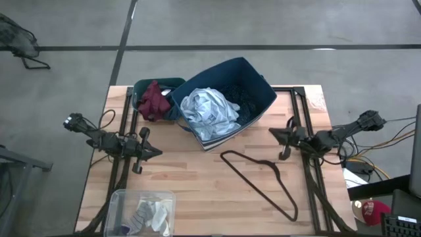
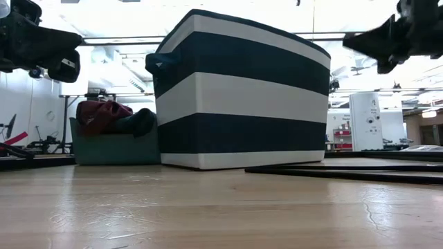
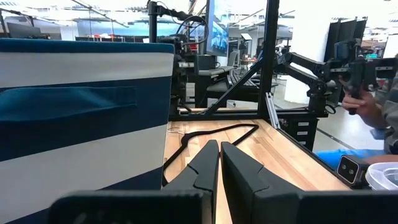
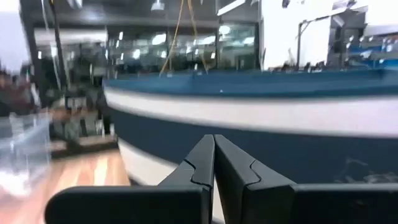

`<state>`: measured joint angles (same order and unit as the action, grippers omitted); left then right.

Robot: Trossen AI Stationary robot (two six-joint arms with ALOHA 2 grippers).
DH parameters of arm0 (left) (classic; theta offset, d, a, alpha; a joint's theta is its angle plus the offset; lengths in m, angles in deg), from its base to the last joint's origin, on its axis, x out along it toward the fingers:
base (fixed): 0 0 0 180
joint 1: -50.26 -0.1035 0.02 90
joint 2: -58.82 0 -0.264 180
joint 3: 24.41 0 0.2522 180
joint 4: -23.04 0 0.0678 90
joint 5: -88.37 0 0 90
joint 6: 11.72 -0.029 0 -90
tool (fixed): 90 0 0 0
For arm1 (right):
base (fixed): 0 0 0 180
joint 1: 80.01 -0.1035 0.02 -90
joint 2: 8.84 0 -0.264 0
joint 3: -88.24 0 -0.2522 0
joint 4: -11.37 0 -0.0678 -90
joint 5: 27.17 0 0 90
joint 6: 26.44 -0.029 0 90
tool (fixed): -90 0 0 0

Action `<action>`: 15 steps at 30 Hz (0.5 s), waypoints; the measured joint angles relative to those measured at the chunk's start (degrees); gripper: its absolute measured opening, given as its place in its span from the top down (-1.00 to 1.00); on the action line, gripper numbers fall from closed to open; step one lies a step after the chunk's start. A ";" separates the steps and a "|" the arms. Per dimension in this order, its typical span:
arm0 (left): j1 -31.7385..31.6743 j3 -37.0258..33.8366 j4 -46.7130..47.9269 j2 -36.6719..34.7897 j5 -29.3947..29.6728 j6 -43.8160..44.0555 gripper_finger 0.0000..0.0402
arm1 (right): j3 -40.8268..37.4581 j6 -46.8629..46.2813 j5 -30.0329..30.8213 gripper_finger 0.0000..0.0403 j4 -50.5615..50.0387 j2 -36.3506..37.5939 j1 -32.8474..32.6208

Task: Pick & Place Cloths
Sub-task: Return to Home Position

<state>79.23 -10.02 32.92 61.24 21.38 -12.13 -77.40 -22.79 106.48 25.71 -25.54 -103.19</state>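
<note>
- The pale blue-white shirt (image 1: 209, 112) lies bunched in the navy-and-white striped fabric box (image 1: 223, 66), over a navy dotted shirt (image 1: 247, 99). The box stands between the two grippers and touches neither.
- A maroon piece (image 1: 153, 100) is heaped in the green bin (image 1: 168, 82) just beside the box. Small socks (image 1: 148, 214) sit in a clear container (image 1: 122, 197) at the table's near-left corner.
- The left gripper (image 1: 156, 152) is raised off the wood, fingers pressed together and empty, pointing inward.
- The right gripper (image 1: 272, 131) is likewise closed, empty and raised, and faces the box's side.
- A thin dark hanger (image 1: 263, 178) lies flat on the bare wood in front of the box, apart from both grippers.
</note>
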 joint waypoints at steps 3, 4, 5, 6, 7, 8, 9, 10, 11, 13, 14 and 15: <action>0.00 0.00 0.00 -0.02 0.02 0.00 0.87 | -0.09 -3.82 -4.40 0.96 -4.87 0.61 0.00; 0.00 0.00 0.00 0.00 0.00 0.00 0.87 | -0.09 -5.72 -5.85 0.96 -6.11 0.62 -0.07; 0.00 0.00 0.00 -0.02 0.02 0.00 0.87 | -0.08 -7.08 -6.88 0.96 -7.30 0.62 -0.07; -0.02 0.00 0.00 -0.02 0.00 0.00 0.87 | -0.09 -7.54 -7.58 0.96 -8.75 0.60 -0.06; -0.01 0.00 0.00 0.00 0.01 0.00 0.87 | -0.09 -7.55 -7.74 0.96 -10.23 0.58 -0.07; -0.02 0.00 0.00 -0.01 0.01 0.00 0.87 | -0.09 -7.94 -7.77 0.96 -11.65 0.76 -0.07; 0.00 0.00 0.00 -0.02 0.01 0.00 0.87 | -0.09 -9.26 -7.89 0.96 -12.81 1.14 -0.11; -0.01 0.00 0.00 -0.02 0.00 0.00 0.87 | -0.09 -10.93 -7.91 0.96 -13.61 1.49 -0.09; -0.02 0.00 0.00 0.00 0.02 0.00 0.87 | -0.09 -12.10 -7.93 0.96 -14.33 1.97 -0.09; 0.00 0.00 0.00 -0.02 0.00 0.00 0.87 | -0.07 -13.55 -8.09 0.96 -15.61 2.77 -0.09; 0.00 0.00 0.00 -0.01 0.01 0.00 0.87 | -0.09 -13.62 -8.21 0.96 -16.26 3.17 -0.09; -0.01 0.00 0.00 -0.02 0.01 0.00 0.87 | -0.08 -13.57 -8.53 0.96 -16.67 3.35 -0.09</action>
<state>79.22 -10.02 32.92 61.22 21.39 -12.13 -77.48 -36.36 97.95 9.04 -22.19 -103.28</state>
